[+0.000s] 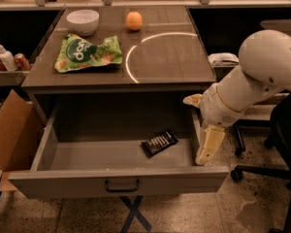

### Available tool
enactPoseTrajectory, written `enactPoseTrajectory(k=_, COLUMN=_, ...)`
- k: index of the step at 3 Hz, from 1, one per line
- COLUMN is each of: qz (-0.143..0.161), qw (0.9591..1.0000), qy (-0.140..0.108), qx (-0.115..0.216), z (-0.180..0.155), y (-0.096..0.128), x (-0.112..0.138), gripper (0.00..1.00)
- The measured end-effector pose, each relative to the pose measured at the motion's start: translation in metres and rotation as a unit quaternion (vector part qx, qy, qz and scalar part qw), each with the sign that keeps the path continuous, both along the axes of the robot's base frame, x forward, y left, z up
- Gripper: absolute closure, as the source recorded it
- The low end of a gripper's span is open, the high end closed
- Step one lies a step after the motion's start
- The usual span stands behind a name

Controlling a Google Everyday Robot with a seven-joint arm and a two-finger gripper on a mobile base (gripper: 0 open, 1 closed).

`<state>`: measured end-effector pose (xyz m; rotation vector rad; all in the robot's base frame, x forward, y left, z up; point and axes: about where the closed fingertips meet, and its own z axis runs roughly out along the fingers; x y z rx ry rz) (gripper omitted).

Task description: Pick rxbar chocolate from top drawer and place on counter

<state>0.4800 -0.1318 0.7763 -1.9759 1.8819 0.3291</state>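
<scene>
The rxbar chocolate, a small black wrapper with white lettering, lies flat in the open top drawer, toward its right side. The drawer is pulled out below the counter, a grey-brown top with a thin white arc. My gripper hangs at the drawer's right wall, pointing down, to the right of the bar and apart from it. My white arm reaches in from the right.
On the counter lie a green snack bag, a white bowl and an orange. A cardboard box stands left of the drawer. A black office chair stands at the right. Bottles sit on a shelf at left.
</scene>
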Motion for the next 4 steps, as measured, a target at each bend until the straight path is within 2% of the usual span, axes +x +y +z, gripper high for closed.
enactPoseTrajectory(k=2, qz=0.013, qw=0.9999, qy=-0.007, qx=0.006, z=-0.05, y=0.013, x=0.035, gripper=0.0)
enactPoseTrajectory(k=4, qz=0.018, qw=0.9993, qy=-0.034, qx=-0.003, z=-0.073, y=0.021, x=0.065, gripper=0.0)
